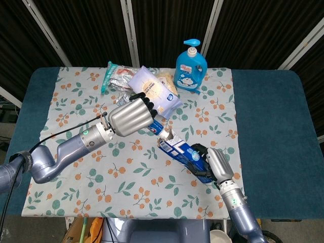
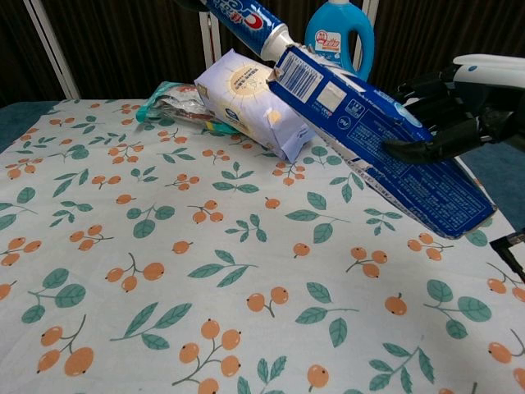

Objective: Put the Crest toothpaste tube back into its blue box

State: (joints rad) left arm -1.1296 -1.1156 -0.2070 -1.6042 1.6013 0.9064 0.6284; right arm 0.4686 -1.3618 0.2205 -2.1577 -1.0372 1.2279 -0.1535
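Left robot hand [image 1: 132, 116] gripping toothpaste tube [image 2: 250, 18], cap end entering open mouth of blue box [image 2: 377, 139]. Right robot hand [image 1: 212, 163] clamping box, tilted above desk [image 1: 263, 116]. Advice: keep tube axis along box, push slowly.

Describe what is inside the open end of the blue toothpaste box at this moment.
The capped end of the Crest toothpaste tube, held by the left hand, sits at the open mouth of the blue box, gripped by the right hand. The box's opaque walls hide its interior.
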